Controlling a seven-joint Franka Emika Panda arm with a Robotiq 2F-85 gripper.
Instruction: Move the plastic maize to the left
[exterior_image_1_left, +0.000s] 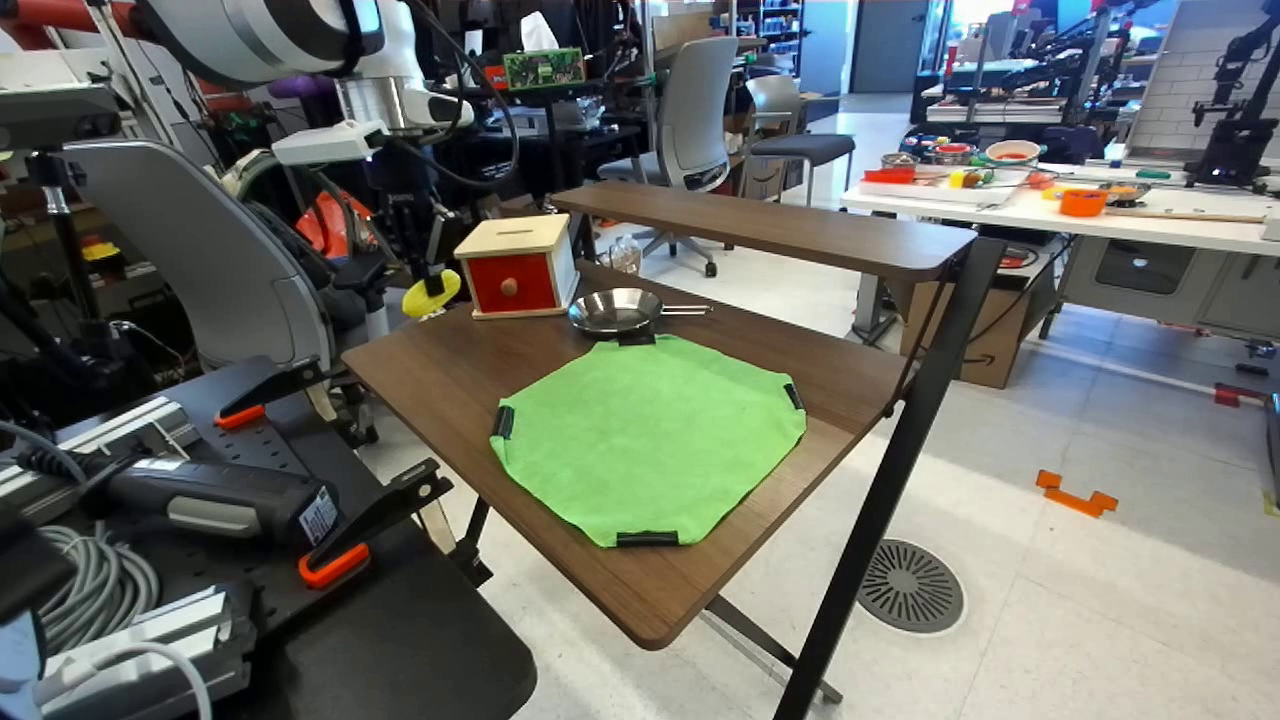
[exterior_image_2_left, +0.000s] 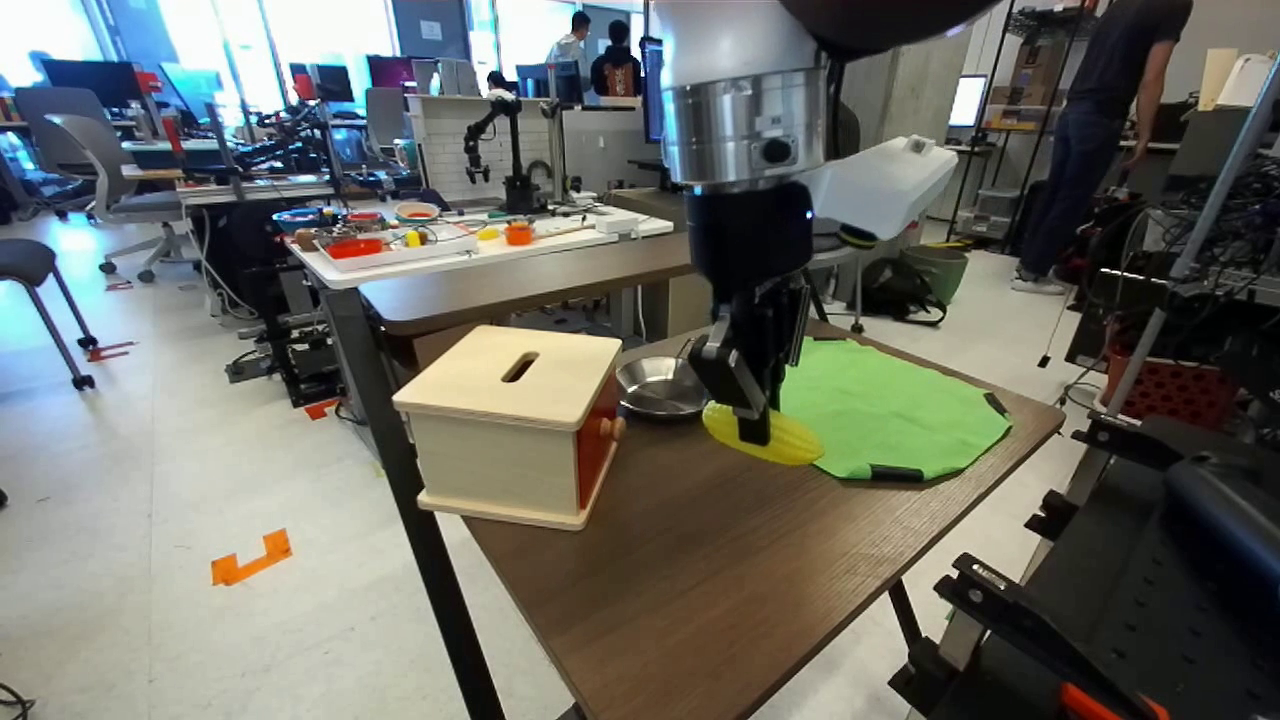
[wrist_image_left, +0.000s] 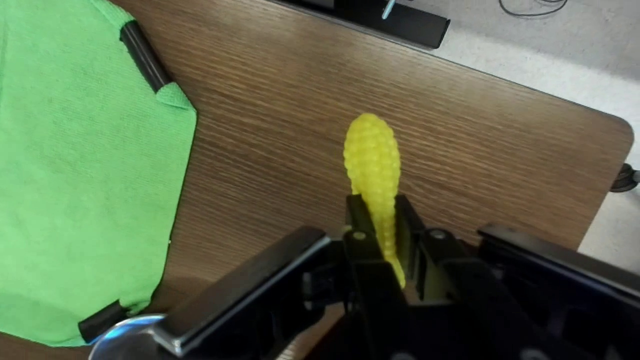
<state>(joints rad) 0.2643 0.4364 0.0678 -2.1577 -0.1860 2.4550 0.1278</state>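
The brown table (exterior_image_2_left: 740, 560) lies beneath the gripper (wrist_image_left: 378, 210), which clamps the plastic maize (wrist_image_left: 372, 155) — held in mid-air, apart from the green mat (wrist_image_left: 90, 175). The carry seems in hand; the next move calls for leftward travel, gentle lowering, then release.

Table (exterior_image_1_left: 480, 360): brown wood grain, rounded corners, dark legs (exterior_image_1_left: 908, 440), raised shelf (exterior_image_1_left: 760, 228) spanning 11 to 2. Clock read from an exterior view, green cloth (exterior_image_1_left: 650, 440) as centre. Cloth spread out, black tape (exterior_image_1_left: 648, 538) at about 12, 3, 6 and 9. Shiny metal pan (exterior_image_1_left: 615, 312) at 12, by the cloth's edge, contact unclear; handle points to 3. Wooden box (exterior_image_1_left: 515, 268) at 11, just beside pan, upright, red front facing 6, slot in lid.
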